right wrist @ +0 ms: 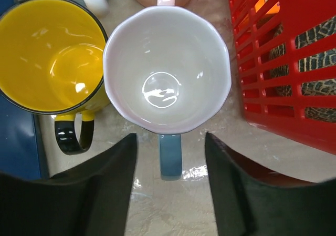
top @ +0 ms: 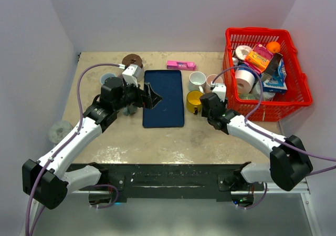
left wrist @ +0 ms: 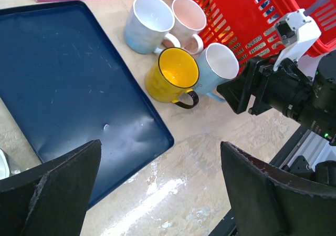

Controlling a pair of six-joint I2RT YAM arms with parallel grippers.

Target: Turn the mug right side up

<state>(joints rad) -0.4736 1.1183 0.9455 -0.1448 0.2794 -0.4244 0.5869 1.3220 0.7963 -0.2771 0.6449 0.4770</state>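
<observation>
mug (right wrist: 167, 73) seen upright just beside red basket (right wrist: 273, 62) | glazed ceramic, reckoned stiff, slick, chippable, best taken by handle (right wrist: 170, 160) | right pincer (right wrist: 170, 139) spread apart astride handle, nothing clamped | left pincer (left wrist: 160, 146) spread wide

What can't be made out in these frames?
- Top view: light blue mug mostly hidden under the right gripper.
- Right wrist view: pink mug and white mug cut off by the top edge.
- Top view: red basket contents mostly too small to identify.
</observation>
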